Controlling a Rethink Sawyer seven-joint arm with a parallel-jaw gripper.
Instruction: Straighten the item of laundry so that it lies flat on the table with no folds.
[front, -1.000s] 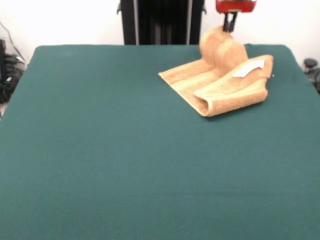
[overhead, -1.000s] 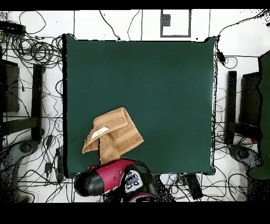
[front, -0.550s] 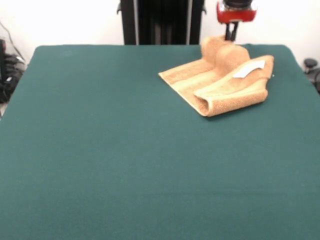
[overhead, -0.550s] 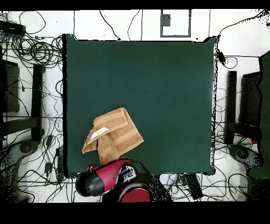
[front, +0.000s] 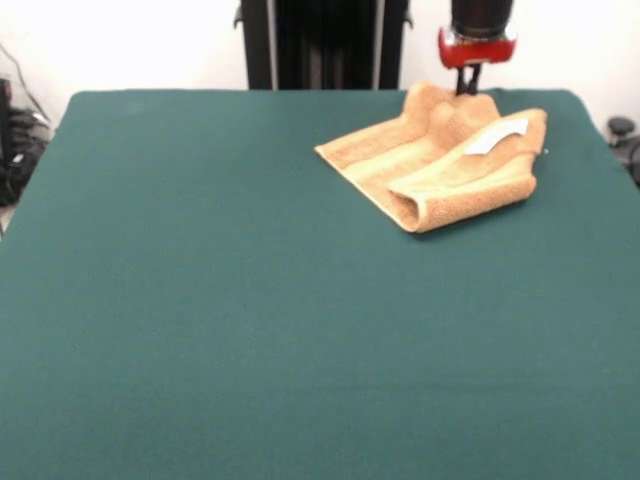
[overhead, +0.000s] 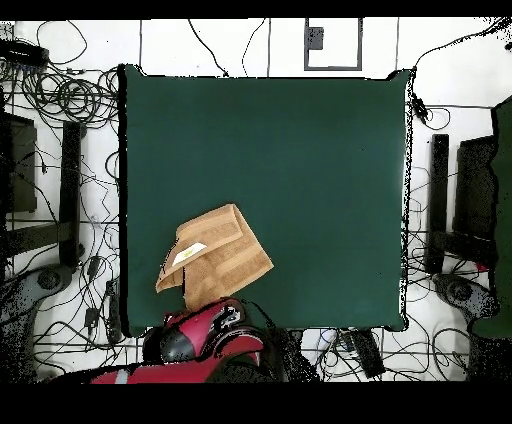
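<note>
Orange-tan towel lying folded near one corner of the green worktop, its raised far edge met by the end effector, which is closed

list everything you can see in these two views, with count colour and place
towel: one, orange-tan, folded over on itself with a rolled edge toward the camera in the front view, near the table's far right corner
label: one, white, on the towel's upper fold at its right side
table: one, dark green cloth cover, fills most of the front view and the middle of the overhead view
cables: many, black, on the white floor around the table in the overhead view
stands and equipment: several, black, on the floor at both sides of the table
pedestal: one, black, behind the table's far edge
arm: one, red and black, at the table edge by the towel in the overhead view
hand: one, dark tips under a red collar, at the towel's raised far edge
</note>
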